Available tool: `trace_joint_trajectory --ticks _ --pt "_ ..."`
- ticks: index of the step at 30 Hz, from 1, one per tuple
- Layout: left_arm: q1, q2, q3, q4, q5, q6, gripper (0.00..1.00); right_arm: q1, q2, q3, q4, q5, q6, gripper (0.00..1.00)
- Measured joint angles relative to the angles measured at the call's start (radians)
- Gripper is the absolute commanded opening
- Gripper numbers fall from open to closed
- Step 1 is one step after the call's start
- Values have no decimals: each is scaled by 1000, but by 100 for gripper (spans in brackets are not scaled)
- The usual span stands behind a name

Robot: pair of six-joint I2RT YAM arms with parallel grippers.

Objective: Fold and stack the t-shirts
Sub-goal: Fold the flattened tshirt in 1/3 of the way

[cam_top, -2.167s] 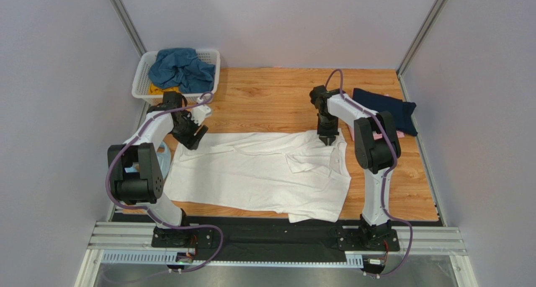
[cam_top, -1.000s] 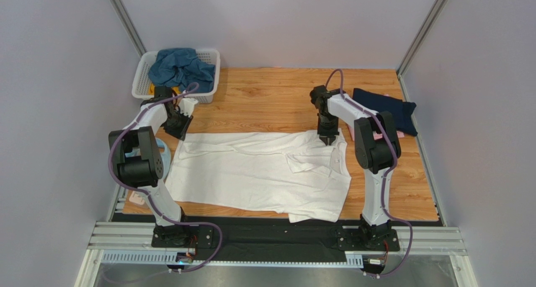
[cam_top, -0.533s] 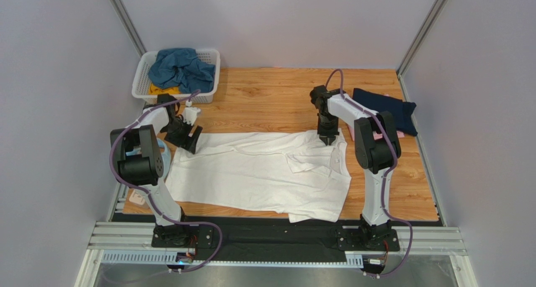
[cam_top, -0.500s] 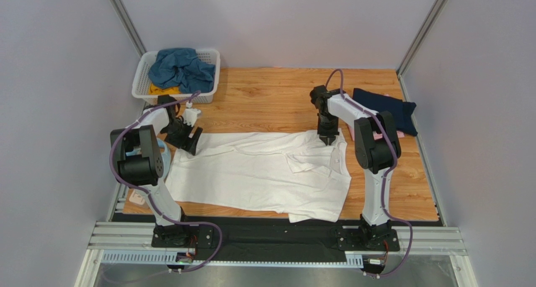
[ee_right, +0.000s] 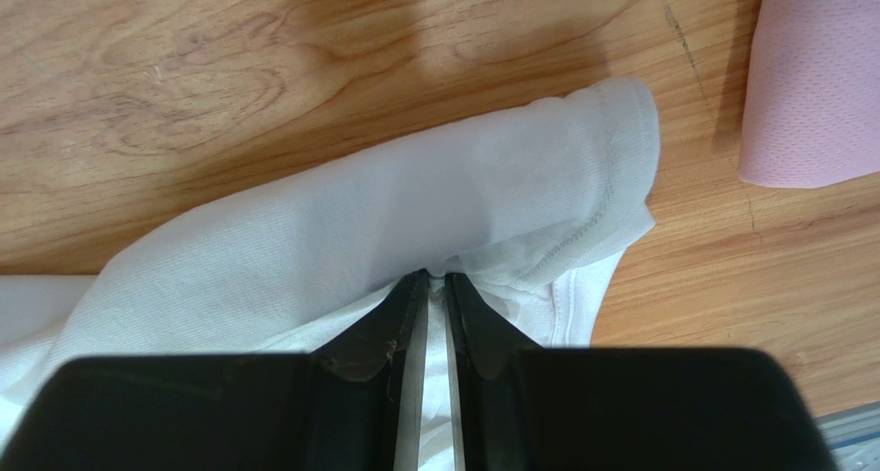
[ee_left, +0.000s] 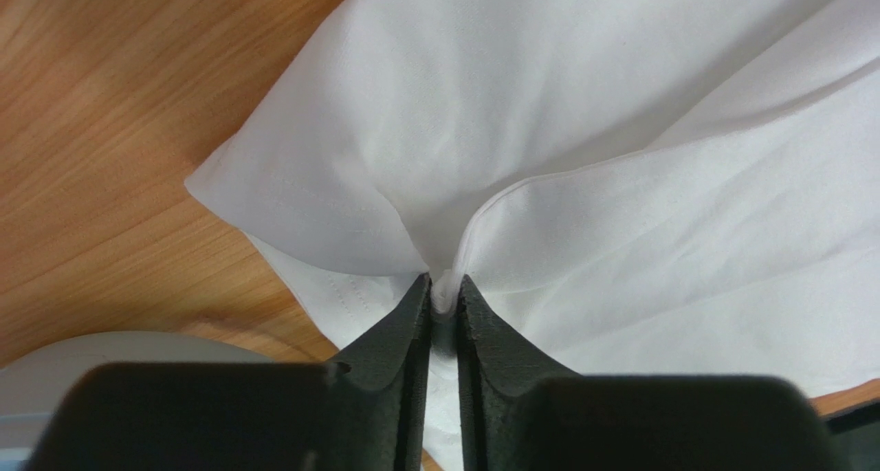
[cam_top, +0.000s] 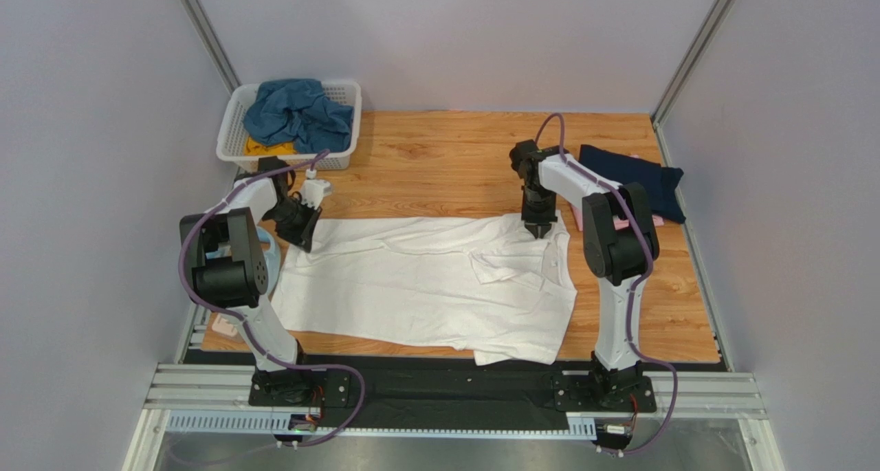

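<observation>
Arms low, left claw [ee_left: 444,288] and right claw [ee_right: 435,282] each tight on white t-shirt [cam_top: 423,285], seemingly far corners.

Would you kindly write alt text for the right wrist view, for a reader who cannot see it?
The right gripper is pinched shut on a fold of the white t-shirt beside a hemmed edge, over the wooden table. Pink cloth shows in the upper right corner, apart from the white shirt.
</observation>
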State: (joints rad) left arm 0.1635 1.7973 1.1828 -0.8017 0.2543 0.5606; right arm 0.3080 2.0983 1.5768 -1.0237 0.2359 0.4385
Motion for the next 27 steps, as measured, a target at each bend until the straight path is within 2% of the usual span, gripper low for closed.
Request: trace_joint_trajectory --ticks 6,9,11,17,22,27 --pt "0 -24 22 -36 4 4 8 -2 -3 -1 2 -2 0 17" --pt "0 -56 38 -53 8 5 0 -3 -17 -15 10 -1 0 26" --pt "0 -79 46 -60 13 6 0 -3 -35 -29 14 2 3 32" --pt "0 -103 53 -79 33 6 0 27 -209 -179 28 33 11 35" --pt "-2 -103 53 -86 39 6 0 118 -380 -337 39 33 34 37" --pt "-6 -103 53 -89 40 6 0 209 -419 -440 51 7 51 41"
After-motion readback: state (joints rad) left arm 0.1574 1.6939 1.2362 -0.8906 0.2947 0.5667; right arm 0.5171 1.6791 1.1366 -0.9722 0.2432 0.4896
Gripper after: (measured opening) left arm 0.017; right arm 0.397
